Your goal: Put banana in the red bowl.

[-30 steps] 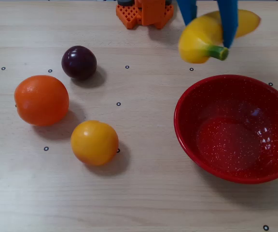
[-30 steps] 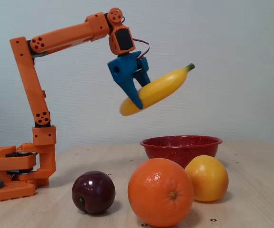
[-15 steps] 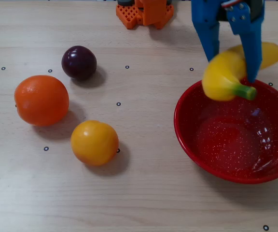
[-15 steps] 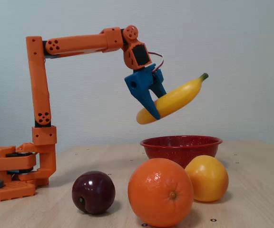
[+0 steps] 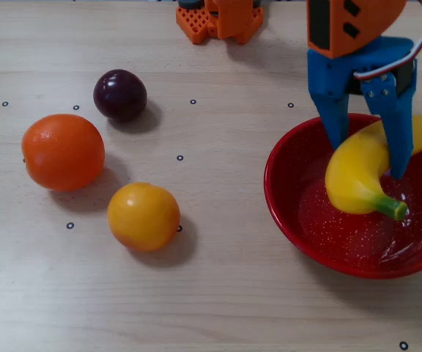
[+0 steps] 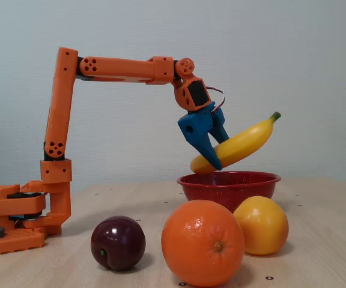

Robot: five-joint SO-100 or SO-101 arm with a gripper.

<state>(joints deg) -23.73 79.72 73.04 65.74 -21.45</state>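
Note:
The long yellow banana with a green stem is held in the air, tilted, just above the red bowl. In the fixed view the banana hangs above the bowl's rim, stem end raised to the right. My blue gripper is shut on the banana's middle, one finger on each side. It also shows in the fixed view, reaching down from the orange arm. The inside of the bowl looks empty under the banana.
A large orange, a dark purple plum and a round yellow-orange fruit lie on the wooden table to the left of the bowl in the overhead view. The arm's orange base stands at the far edge.

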